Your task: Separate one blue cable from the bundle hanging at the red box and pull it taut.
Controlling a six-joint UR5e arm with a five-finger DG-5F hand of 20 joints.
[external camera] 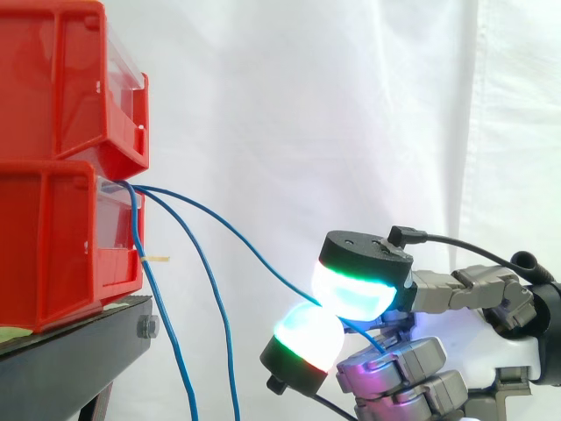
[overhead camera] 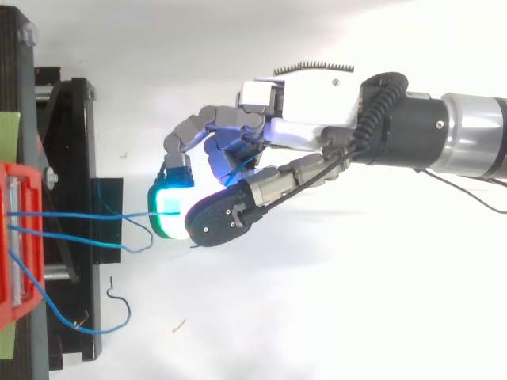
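Three thin blue cables come out of the lower red box [external camera: 53, 254] at the left. One blue cable [external camera: 250, 250] runs down and right in a shallow curve to my hand [overhead camera: 309, 111], which is shut on it. It is pinched between two green-glowing fingertips [external camera: 355, 294], and its end pokes out behind them. In the top view this cable [overhead camera: 87, 214] runs nearly straight from the box to the pads. The other two cables [external camera: 219, 324] hang down loose, apart from my hand.
A second red box [external camera: 61, 79] is stacked on the lower one. Both sit on a black stand [overhead camera: 71, 158] at the left. A white curtain [external camera: 351, 105] is behind, and open white floor lies to the right of the stand under my hand.
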